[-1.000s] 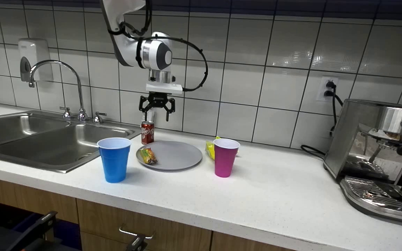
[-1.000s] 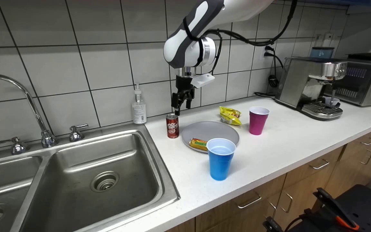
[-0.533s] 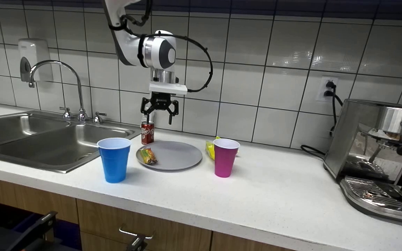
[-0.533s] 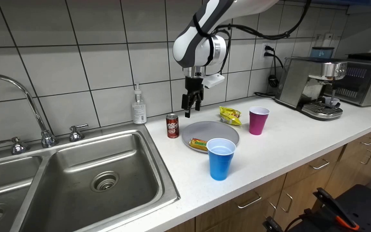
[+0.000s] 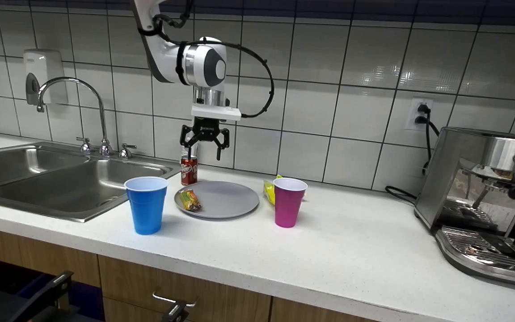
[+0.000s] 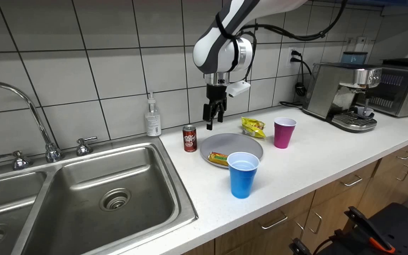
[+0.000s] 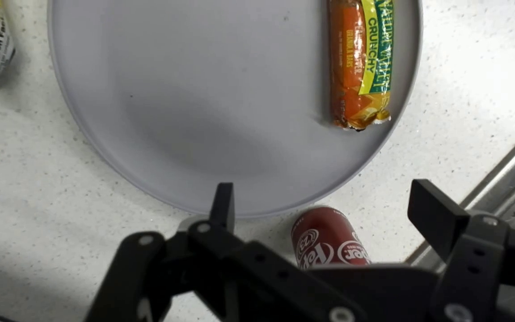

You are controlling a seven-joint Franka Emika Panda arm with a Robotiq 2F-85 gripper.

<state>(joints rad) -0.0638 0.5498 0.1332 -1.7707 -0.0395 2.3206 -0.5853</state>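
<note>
My gripper [image 5: 204, 155] hangs open over the counter with nothing between its fingers. In an exterior view the gripper [image 6: 215, 123] is above the far side of a grey plate [image 6: 230, 143], right of an upright red Dr Pepper can [image 6: 190, 139]. The wrist view has the can [image 7: 329, 239] beyond and below the open fingers [image 7: 224, 205], its lower part in sight and the rest covered by the gripper body. On the plate lies a wrapped granola bar [image 7: 360, 67]. A blue cup [image 6: 242, 179] stands in front of the plate, and a pink cup [image 5: 288, 205] to its right.
A yellow snack bag [image 6: 253, 127] lies behind the pink cup, near the tiled wall. The steel sink [image 6: 168, 166] and a curved faucet [image 5: 76, 80] are on the left. A clear soap bottle [image 6: 152, 120] stands behind the sink. At the right is a coffee machine [image 5: 472, 179].
The gripper has shifted to the right, away from the can. Its fingers have stayed open. The objects on the counter have not moved.
</note>
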